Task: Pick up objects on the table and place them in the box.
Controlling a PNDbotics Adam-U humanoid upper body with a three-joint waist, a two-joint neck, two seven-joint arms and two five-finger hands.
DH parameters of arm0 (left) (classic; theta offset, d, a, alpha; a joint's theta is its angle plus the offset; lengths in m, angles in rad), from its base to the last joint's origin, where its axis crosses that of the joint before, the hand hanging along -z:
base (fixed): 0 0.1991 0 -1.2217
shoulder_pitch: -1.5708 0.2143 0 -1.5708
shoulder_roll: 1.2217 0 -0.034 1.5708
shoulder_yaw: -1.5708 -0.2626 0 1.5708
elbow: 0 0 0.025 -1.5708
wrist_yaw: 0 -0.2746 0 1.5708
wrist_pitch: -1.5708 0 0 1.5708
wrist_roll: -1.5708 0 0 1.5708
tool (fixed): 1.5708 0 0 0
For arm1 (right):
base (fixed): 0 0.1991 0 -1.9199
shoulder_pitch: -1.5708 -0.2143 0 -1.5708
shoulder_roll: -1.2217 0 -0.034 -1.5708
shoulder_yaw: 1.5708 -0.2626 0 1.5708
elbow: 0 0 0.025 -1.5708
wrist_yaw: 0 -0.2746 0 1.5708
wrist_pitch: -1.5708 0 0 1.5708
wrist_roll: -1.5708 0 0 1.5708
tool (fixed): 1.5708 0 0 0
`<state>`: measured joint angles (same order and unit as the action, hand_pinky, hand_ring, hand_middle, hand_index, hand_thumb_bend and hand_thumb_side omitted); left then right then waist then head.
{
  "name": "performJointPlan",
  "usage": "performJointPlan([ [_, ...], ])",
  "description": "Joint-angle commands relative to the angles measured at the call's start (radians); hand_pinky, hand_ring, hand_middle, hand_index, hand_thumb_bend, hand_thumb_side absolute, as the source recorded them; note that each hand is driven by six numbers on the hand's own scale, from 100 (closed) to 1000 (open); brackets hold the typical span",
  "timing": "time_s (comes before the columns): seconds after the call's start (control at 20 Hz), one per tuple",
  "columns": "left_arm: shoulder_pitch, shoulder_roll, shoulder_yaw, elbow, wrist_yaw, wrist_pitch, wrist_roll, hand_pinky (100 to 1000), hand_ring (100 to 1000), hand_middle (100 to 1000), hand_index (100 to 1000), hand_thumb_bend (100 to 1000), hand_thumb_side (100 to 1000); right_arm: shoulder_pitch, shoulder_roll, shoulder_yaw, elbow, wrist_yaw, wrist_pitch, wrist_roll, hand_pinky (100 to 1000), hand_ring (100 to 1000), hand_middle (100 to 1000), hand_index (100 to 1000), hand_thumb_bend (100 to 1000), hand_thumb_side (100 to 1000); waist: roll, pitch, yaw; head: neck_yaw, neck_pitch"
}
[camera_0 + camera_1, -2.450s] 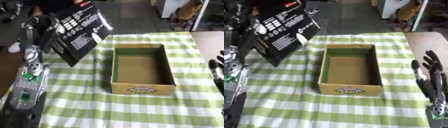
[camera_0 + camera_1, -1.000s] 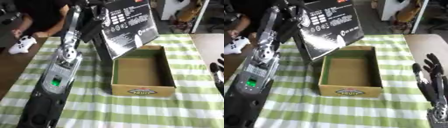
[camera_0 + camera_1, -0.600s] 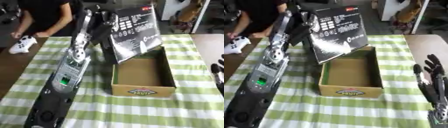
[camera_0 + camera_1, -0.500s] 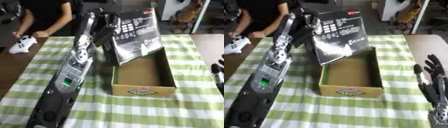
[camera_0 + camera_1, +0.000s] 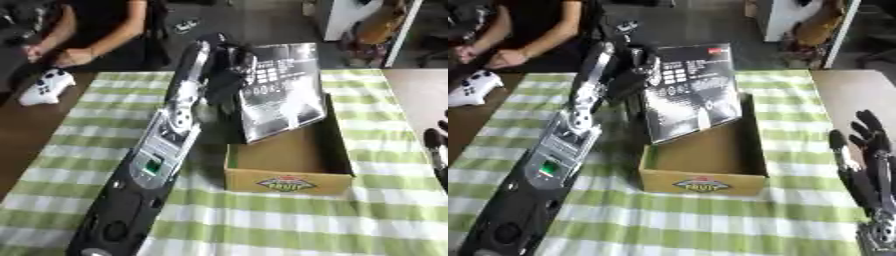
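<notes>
My left hand is shut on the left edge of a flat black package with white print. The package hangs tilted over the left and middle of an open cardboard box, with its lower edge dipping inside. The box stands in the middle of the green-and-white checked cloth, and the visible part of its floor is bare. My left arm stretches from the lower left up to the package. At the right edge my right hand rests open with fingers pointing up, well clear of the box.
A white game controller lies on the brown table at far left, beside a seated person. Bare brown tabletop borders the cloth at right. Checked cloth lies flat in front of the box.
My left arm has swung right, carrying the package from the left of the box to above it, and has lowered it toward the opening. The right hand stayed put.
</notes>
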<state>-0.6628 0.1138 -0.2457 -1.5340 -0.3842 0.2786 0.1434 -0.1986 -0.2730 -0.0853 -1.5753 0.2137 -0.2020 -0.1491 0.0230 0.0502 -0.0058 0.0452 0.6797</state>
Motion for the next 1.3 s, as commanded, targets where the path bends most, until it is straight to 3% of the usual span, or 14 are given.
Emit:
performJointPlan([
  [0.05, -0.025, -0.003, -0.015, -0.007, -0.019, -0.011, -0.017, 100, 109, 418, 328, 100, 417, -0.005, -0.010, 0.000, -0.008, -0.004, 0.000, 0.003, 896, 927, 945, 1000, 518, 711, -0.004, -0.009, -0.002, 0.009, -0.015],
  [0.1, -0.024, -0.002, -0.021, -0.010, -0.027, -0.015, -0.027, 109, 198, 466, 401, 100, 340, -0.005, -0.010, 0.000, -0.008, -0.004, 0.000, 0.004, 896, 927, 945, 1000, 518, 710, -0.003, -0.009, -0.002, 0.009, -0.015],
  [0.15, -0.023, -0.001, -0.028, -0.014, -0.039, -0.022, -0.044, 122, 205, 470, 409, 100, 337, -0.005, -0.010, 0.000, -0.008, -0.005, 0.000, 0.004, 896, 927, 945, 1000, 518, 710, -0.003, -0.009, -0.002, 0.009, -0.015],
  [0.2, -0.023, 0.000, -0.033, -0.018, -0.053, -0.030, -0.062, 264, 306, 529, 486, 100, 347, -0.005, -0.010, 0.000, -0.008, -0.005, 0.000, 0.004, 896, 927, 945, 1000, 518, 710, -0.003, -0.009, -0.002, 0.009, -0.014],
  [0.25, -0.022, -0.001, -0.039, -0.021, -0.069, -0.039, -0.084, 261, 301, 526, 484, 100, 346, -0.005, -0.010, 0.000, -0.008, -0.005, 0.000, 0.004, 896, 927, 945, 1000, 518, 710, -0.003, -0.009, -0.002, 0.010, -0.014],
  [0.35, -0.023, -0.002, -0.048, -0.025, -0.102, -0.059, -0.122, 381, 460, 628, 590, 340, 408, -0.005, -0.009, 0.000, -0.008, -0.005, -0.001, 0.005, 896, 927, 945, 1000, 518, 710, -0.003, -0.009, -0.003, 0.011, -0.014],
  [0.45, -0.020, -0.002, -0.056, -0.029, -0.139, -0.089, -0.161, 561, 710, 806, 749, 677, 581, -0.005, -0.009, 0.000, -0.008, -0.005, -0.001, 0.005, 896, 927, 945, 1000, 518, 710, -0.003, -0.009, -0.003, 0.010, -0.014],
  [0.6, -0.016, 0.003, -0.056, -0.047, -0.214, -0.139, -0.195, 750, 891, 954, 849, 867, 668, -0.004, -0.009, -0.001, -0.008, -0.006, -0.001, 0.004, 896, 927, 945, 1000, 518, 709, -0.003, -0.009, -0.001, 0.010, -0.014],
  [0.7, -0.017, 0.008, -0.056, -0.067, -0.280, -0.171, -0.204, 804, 924, 982, 874, 911, 665, -0.003, -0.009, 0.000, -0.007, -0.006, -0.001, 0.005, 896, 927, 946, 1000, 517, 709, -0.003, -0.009, -0.001, 0.010, -0.013],
  [0.95, -0.021, 0.013, -0.063, -0.097, -0.445, -0.241, -0.244, 839, 942, 991, 886, 925, 676, -0.003, -0.009, 0.000, -0.007, -0.007, -0.001, 0.006, 896, 927, 946, 1000, 517, 710, -0.003, -0.010, -0.001, 0.011, -0.014],
  [1.3, -0.026, 0.014, -0.064, -0.100, -0.496, -0.270, -0.272, 846, 946, 993, 888, 914, 681, -0.002, -0.008, 0.000, -0.007, -0.008, -0.002, 0.007, 897, 927, 946, 1000, 517, 709, -0.002, -0.010, 0.000, 0.010, -0.013],
])
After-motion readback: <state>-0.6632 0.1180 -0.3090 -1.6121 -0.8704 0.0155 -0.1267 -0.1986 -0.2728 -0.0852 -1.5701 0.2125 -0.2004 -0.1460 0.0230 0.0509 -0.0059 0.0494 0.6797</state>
